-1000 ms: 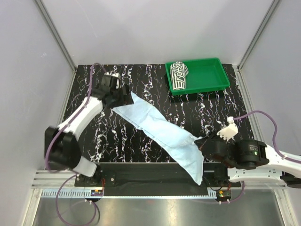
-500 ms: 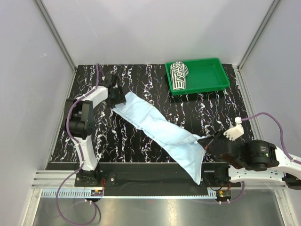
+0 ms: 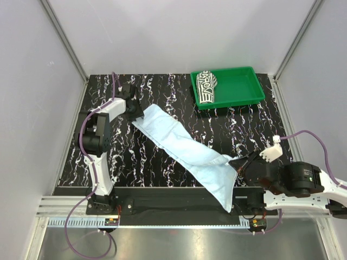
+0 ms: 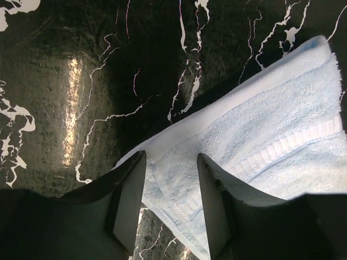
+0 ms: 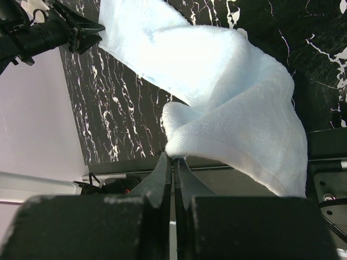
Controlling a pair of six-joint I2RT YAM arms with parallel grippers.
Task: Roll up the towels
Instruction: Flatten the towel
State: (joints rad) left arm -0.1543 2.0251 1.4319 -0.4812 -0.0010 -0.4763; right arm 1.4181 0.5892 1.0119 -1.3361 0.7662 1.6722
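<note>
Left jaws apart astride blue towel (image 3: 184,145) corner, upper left; right jaws clamped on its fold, lower right.

The tray (image 3: 255,89) sits on the bench (image 3: 135,162) at the upper right of the top view, with one towel (image 3: 205,86) in its left part. The other towel (image 3: 184,146) lies slantwise across the bench from upper left to lower right, its lower end over the near edge. The left fingers (image 4: 129,200) straddle its upper-left corner; the right fingers (image 5: 161,176) meet its right edge near the lower end.
</note>
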